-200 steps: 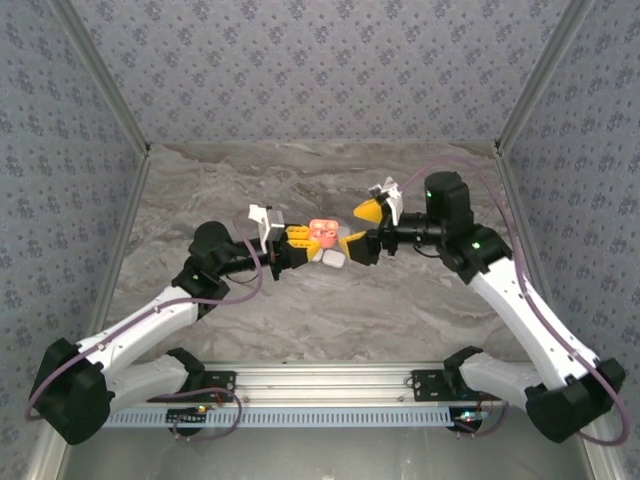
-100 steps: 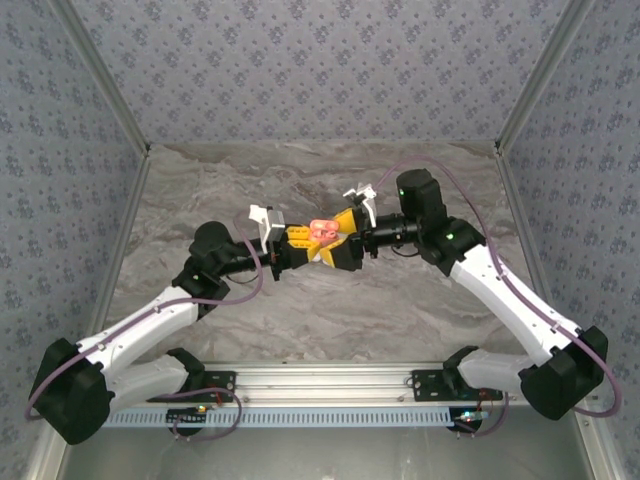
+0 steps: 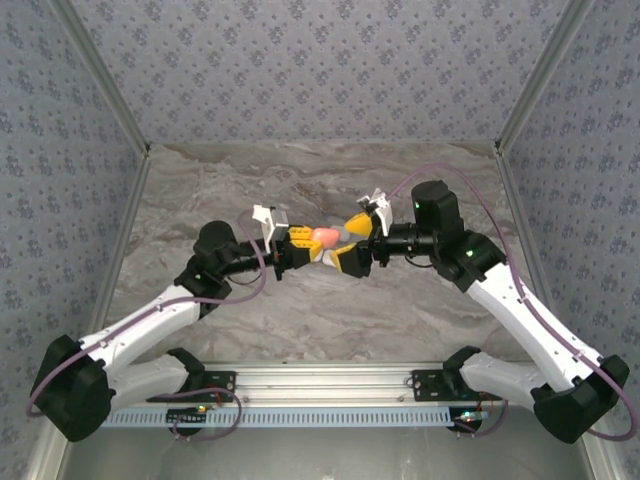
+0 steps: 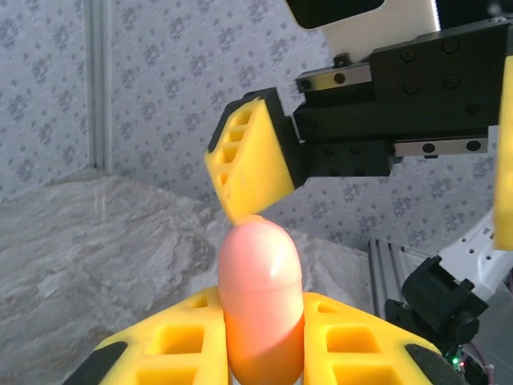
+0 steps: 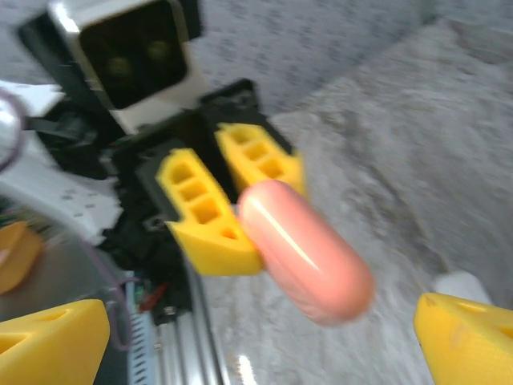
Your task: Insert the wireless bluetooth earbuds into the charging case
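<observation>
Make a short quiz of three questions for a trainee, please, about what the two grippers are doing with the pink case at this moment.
1. True or false: the right gripper clamps the pink rounded plastic charging case.
2. The right gripper's yellow jaws stand: A) shut on nothing, B) wide apart, C) shut on the case.
3. Is the lid of the case open or closed?
Key: 1 false, the left gripper holds it; 2 B; 3 closed.
</observation>
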`<action>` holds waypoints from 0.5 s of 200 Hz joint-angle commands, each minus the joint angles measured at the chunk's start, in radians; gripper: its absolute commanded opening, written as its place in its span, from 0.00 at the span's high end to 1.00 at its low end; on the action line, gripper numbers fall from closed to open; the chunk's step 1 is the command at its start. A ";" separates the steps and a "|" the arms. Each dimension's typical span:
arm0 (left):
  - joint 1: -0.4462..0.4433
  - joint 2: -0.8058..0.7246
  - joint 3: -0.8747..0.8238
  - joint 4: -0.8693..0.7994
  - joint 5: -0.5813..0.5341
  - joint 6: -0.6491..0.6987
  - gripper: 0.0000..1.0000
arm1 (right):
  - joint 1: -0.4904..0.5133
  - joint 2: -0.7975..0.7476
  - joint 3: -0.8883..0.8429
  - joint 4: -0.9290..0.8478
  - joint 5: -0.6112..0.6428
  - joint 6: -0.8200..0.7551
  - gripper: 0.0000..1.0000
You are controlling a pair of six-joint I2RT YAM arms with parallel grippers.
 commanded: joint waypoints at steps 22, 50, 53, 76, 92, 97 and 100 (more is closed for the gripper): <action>0.063 0.112 0.116 -0.137 -0.080 -0.015 1.00 | -0.095 -0.029 -0.077 -0.104 0.548 0.095 0.00; 0.139 0.253 0.173 -0.140 -0.070 -0.086 1.00 | -0.134 -0.030 -0.198 -0.057 0.561 0.162 0.00; 0.148 0.273 0.182 -0.145 -0.070 -0.091 1.00 | -0.137 -0.028 -0.210 -0.054 0.559 0.170 0.00; 0.193 0.439 0.285 -0.232 -0.069 -0.109 1.00 | -0.148 0.006 -0.274 -0.049 0.535 0.206 0.00; 0.208 0.560 0.354 -0.270 -0.056 -0.112 1.00 | -0.149 0.031 -0.294 -0.077 0.537 0.206 0.00; 0.213 0.596 0.377 -0.283 -0.048 -0.115 1.00 | -0.150 0.039 -0.297 -0.086 0.539 0.204 0.00; 0.216 0.617 0.392 -0.292 -0.043 -0.117 1.00 | -0.150 0.039 -0.301 -0.093 0.541 0.204 0.00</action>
